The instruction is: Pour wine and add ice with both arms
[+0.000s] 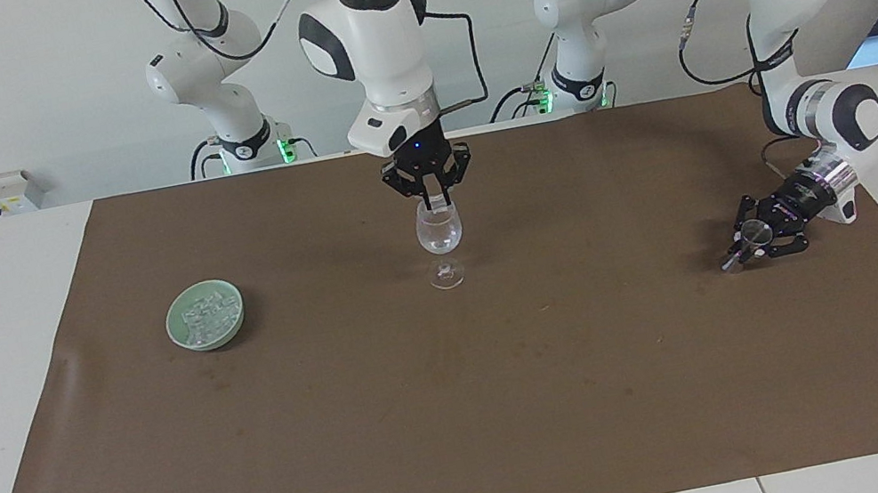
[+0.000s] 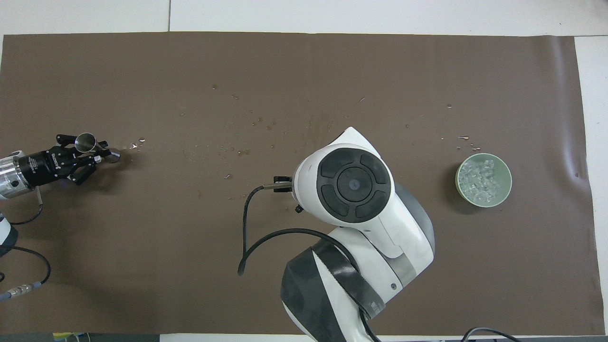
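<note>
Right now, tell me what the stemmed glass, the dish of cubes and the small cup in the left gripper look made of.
Wine glass: clear glass, you see the mat through it. Dish: pale green, glossy, probably glazed ceramic. Measuring cup: shiny grey, mirror-like, likely steel.

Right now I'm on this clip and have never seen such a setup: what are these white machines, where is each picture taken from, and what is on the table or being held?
These are two white robot arms, each ending in a black two-finger gripper. One picture faces them from across the table; the other looks steeply down from above their own end, so the sides appear swapped.

A brown mat covers the table. On it stand a clear wine glass at the middle and a green dish of ice cubes toward the right arm's end.

The right gripper hangs just over the glass's rim, shut on a small clear ice cube. The left gripper sits low at the left arm's end, shut on a small metal measuring cup that is held open end up. Droplets speckle the mat.
</note>
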Available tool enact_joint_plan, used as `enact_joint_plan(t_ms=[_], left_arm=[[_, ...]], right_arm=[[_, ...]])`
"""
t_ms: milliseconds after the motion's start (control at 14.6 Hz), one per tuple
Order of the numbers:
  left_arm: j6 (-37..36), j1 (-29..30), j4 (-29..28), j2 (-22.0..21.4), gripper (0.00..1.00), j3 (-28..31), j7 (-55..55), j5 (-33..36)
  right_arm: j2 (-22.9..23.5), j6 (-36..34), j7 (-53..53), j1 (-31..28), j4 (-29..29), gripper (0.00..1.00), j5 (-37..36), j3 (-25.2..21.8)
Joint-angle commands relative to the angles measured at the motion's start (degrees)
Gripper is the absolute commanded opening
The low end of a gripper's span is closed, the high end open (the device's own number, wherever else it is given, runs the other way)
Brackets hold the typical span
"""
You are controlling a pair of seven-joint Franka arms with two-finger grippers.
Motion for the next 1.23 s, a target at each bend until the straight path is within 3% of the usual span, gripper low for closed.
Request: enact_joint_plan(t_ms=[0, 205, 548, 684, 821, 890, 958, 1163], left_arm=[[0.55, -0.23, -0.86, -0.42, 1.0, 0.12, 0.48, -1.09], [-0.6, 0.47, 0.54, -0.59, 1.0, 0.38, 0.75, 1.27], [0.55, 0.56, 8.08, -0.77, 1.0, 0.73, 3.03, 15.67], [-0.06, 0.12, 12.56, -0.94, 1.0, 0.82, 3.03, 21.91], [-1.21, -0.67, 19.06, -1.03, 1.0, 0.47, 3.12, 33.49], [-1.65, -2.24, 20.48, -1.9, 1.0, 0.47, 3.38, 37.46], [-0.95, -4.08, 20.67, -3.3, 1.0, 0.56, 3.99, 40.54], [1.33, -9.44, 20.58, -8.4, 1.0, 0.56, 14.32, 50.65]], right_arm=[[-2.15, -0.33, 2.77, 0.42, -2.23, 0.33, -0.63, -0.07], [-2.24, -0.69, 4.27, 0.42, -2.22, 0.47, -0.37, 0.02], [-1.62, -4.55, 3.22, -0.98, 1.64, 0.48, -0.89, -0.42], [-2.24, -4.82, 1.21, -5.44, 2.25, 0.65, -1.16, -0.51], [-3.29, -6.48, -3.35, -10.1, 2.26, 0.8, -1.16, -0.51], [-3.82, -7.36, -6.07, -12.65, 2.26, 0.93, -1.16, -0.51], [-4.26, -8.15, -8.71, -15.29, 2.17, 1.0, -1.16, -0.51], [-6.19, -12.27, -14.35, -20.49, 1.91, 1.0, -1.07, -0.69]])
